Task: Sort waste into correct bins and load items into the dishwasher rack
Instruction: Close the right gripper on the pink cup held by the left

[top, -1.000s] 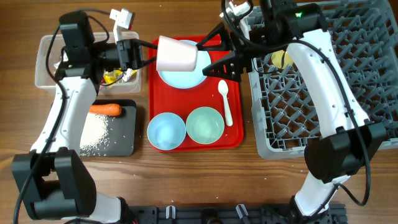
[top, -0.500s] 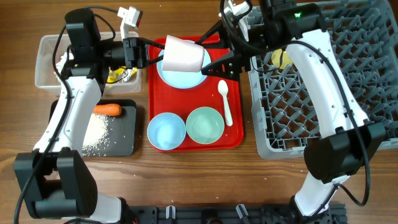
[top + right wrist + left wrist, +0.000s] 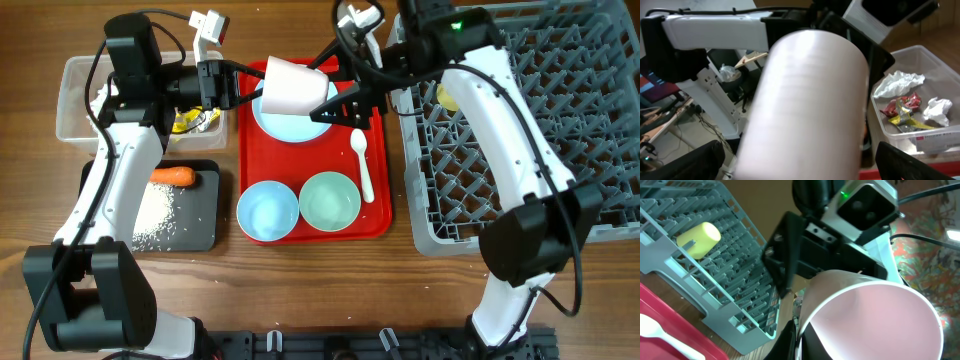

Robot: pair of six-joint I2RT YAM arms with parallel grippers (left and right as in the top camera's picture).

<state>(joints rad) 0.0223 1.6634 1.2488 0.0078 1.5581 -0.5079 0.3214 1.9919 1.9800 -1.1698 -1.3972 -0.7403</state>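
Left gripper (image 3: pixel 250 85) clamped on rim of pink cup (image 3: pixel 295 88). Cup held sideways in air over plate (image 3: pixel 290 128) on red tray (image 3: pixel 380 160). Right gripper (image 3: pixel 320 90) jaws wide apart, flanking cup's base end; contact unclear.

Brown wood-grain table (image 3: pixel 320 285) under soft, even light.

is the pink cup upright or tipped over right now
Tipped on its side: the pink plastic cup lies sideways in the left hand's grip, its open mouth facing that hand.
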